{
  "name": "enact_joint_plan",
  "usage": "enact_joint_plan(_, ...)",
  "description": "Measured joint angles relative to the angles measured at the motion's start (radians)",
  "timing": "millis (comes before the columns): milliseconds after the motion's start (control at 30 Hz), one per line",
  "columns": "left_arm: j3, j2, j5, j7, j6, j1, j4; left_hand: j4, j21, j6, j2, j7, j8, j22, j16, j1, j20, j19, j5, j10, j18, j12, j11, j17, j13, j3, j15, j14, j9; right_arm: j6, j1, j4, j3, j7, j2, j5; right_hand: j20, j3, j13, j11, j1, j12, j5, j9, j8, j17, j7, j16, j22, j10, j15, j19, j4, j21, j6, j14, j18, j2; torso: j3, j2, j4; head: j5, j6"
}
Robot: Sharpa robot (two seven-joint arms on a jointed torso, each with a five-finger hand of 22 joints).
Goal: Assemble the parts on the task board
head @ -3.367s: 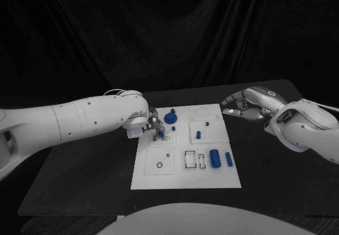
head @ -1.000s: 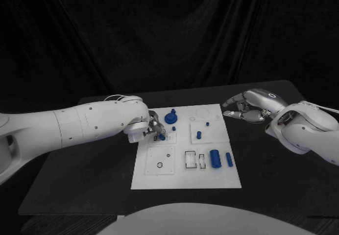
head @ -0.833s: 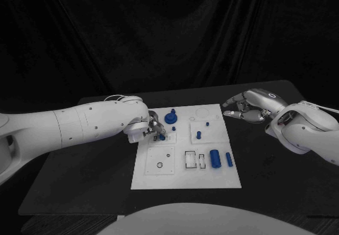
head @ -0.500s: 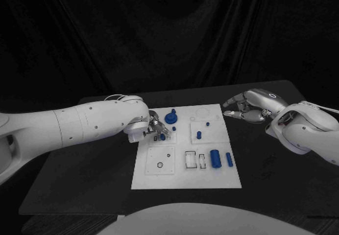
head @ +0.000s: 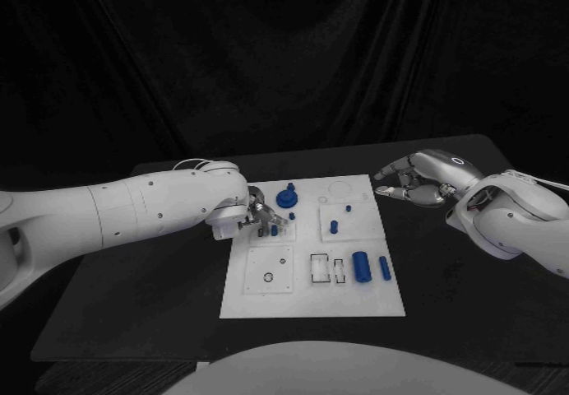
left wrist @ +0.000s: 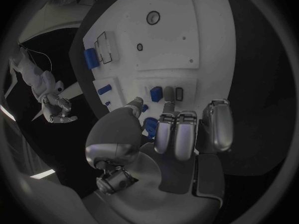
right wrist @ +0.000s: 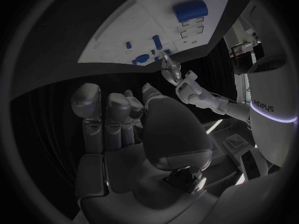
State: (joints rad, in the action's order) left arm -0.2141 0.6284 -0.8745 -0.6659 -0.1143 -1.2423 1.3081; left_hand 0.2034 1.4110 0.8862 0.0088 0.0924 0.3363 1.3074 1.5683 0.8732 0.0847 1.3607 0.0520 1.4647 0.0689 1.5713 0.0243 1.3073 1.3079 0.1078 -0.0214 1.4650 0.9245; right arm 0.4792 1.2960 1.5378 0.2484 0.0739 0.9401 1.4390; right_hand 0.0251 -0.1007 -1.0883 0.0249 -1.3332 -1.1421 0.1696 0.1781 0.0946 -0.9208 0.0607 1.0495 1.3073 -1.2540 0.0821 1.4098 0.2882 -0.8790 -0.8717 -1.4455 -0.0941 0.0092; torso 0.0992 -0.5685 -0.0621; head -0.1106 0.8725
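The left robot hand (head: 263, 219) hovers at the task board's (head: 311, 300) upper left, fingertips open around a small blue part (head: 274, 231) standing in its slot; the right robot hand (head: 411, 183) hangs curled and empty off the board's far right corner above the desk (head: 142, 304); I judge that a tilted part could jam at the slot's lip, or slip from so shallow a pinch.

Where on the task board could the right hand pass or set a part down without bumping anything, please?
The task board is bare along its near edge and far right corner, nearest the right hand. It is crowded where the left hand works beside the round blue part, and around the two blue cylinders.
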Motion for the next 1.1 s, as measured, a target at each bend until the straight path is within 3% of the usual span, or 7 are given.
enact_joint_plan(100,-0.001,0.004,-0.008,-0.004,0.000,0.001,0.003,0.012,0.000,-0.006,0.008,-0.016,0.073,0.000,0.000,0.026,-0.006,0.013,0.000,0.002,0.000,0.000,-0.008,0.000,0.000,-0.031,-0.009,-0.002,0.089,0.000,0.000,0.000,0.000,0.000,0.001,0.000,0.000,0.000,0.000,0.000,0.000,0.000,0.000,0.000,0.000,0.000,0.000,0.000,0.000,0.000,0.000,0.000,0.000,0.000,0.000,0.000,0.000,0.000,0.0000,0.000,0.0000,0.000,0.000)
enact_joint_plan(233,-0.001,0.010,-0.016,-0.007,0.000,0.002,0.010,0.015,0.000,-0.011,0.023,-0.021,0.110,0.000,0.000,0.041,-0.006,0.013,0.000,0.002,0.000,0.000,-0.015,0.000,0.000,-0.043,-0.013,0.002,0.134,-0.001,0.000,0.000,0.000,-0.001,0.002,0.000,0.000,0.000,0.000,0.000,0.000,0.000,0.000,0.000,0.000,0.000,0.000,0.000,0.000,0.000,0.000,0.000,0.000,0.000,0.000,0.000,0.000,0.000,-0.0002,0.000,0.0001,-0.001,0.000)
enact_joint_plan(567,-0.001,0.025,-0.026,-0.007,0.004,0.002,0.034,0.013,0.000,-0.014,0.031,-0.025,0.117,0.000,0.000,0.058,-0.010,0.016,0.000,0.002,0.000,0.000,-0.015,0.000,0.000,-0.044,-0.013,0.002,0.152,-0.001,0.000,0.000,0.000,-0.001,0.004,-0.001,0.000,0.000,0.001,0.000,0.000,0.000,0.000,-0.001,-0.004,0.000,0.000,0.000,0.001,0.000,0.000,0.000,0.000,0.000,0.000,0.000,0.000,0.000,-0.0008,-0.001,0.0000,-0.002,0.000)
enact_joint_plan(733,-0.002,0.061,-0.027,0.012,0.035,-0.001,0.078,0.016,0.000,-0.010,0.027,-0.029,0.128,0.000,0.000,0.062,-0.013,0.019,0.000,-0.001,0.000,0.000,-0.020,0.000,0.000,-0.058,-0.018,0.000,0.161,-0.001,0.000,0.001,0.000,-0.001,0.007,-0.001,0.000,0.000,0.001,0.000,0.000,0.000,0.000,-0.001,-0.004,0.000,0.000,0.000,0.001,0.000,0.000,0.000,0.000,0.004,0.000,0.000,0.000,0.000,-0.0008,0.000,-0.0006,0.000,0.000)
enact_joint_plan(800,-0.003,0.076,-0.027,0.022,0.049,-0.011,0.094,0.020,0.000,-0.009,0.027,-0.030,0.128,0.000,0.000,0.062,-0.018,0.024,0.000,0.002,0.000,0.000,-0.022,0.000,0.000,-0.065,-0.020,0.002,0.164,-0.001,0.000,0.001,0.000,-0.002,0.007,-0.001,0.000,0.000,0.001,0.000,0.000,0.000,0.000,-0.001,-0.004,0.000,0.000,0.000,0.001,0.000,0.000,0.000,0.000,0.004,0.000,0.000,0.000,0.000,-0.0007,0.001,-0.0006,0.001,0.000)
enact_joint_plan(933,-0.002,0.102,-0.028,0.040,0.079,-0.051,0.122,0.027,0.004,-0.004,0.022,-0.035,0.134,0.000,0.000,0.068,-0.021,0.027,0.000,0.002,0.000,0.000,-0.022,0.000,0.000,-0.080,-0.020,0.002,0.171,-0.001,0.000,0.001,0.000,-0.002,0.009,-0.001,0.000,0.000,0.001,0.000,0.000,0.000,0.000,-0.001,-0.004,0.000,0.000,0.000,0.001,0.000,0.000,0.000,0.000,0.004,0.000,0.000,0.000,0.000,-0.0006,0.001,-0.0005,0.003,0.000)
enact_joint_plan(1100,-0.001,0.131,-0.029,0.057,0.100,-0.111,0.144,0.035,0.014,0.036,0.023,-0.057,0.208,0.000,0.000,0.098,-0.031,0.048,0.000,0.002,0.000,0.000,-0.044,0.000,0.000,-0.105,-0.038,0.002,0.232,-0.001,0.000,0.000,0.000,-0.003,0.009,-0.001,0.000,0.000,0.001,0.000,0.000,0.000,0.000,-0.001,-0.004,0.000,0.000,0.000,0.001,0.000,0.000,0.000,0.000,0.004,0.000,0.000,0.000,0.000,-0.0003,0.001,0.0000,0.008,0.000)
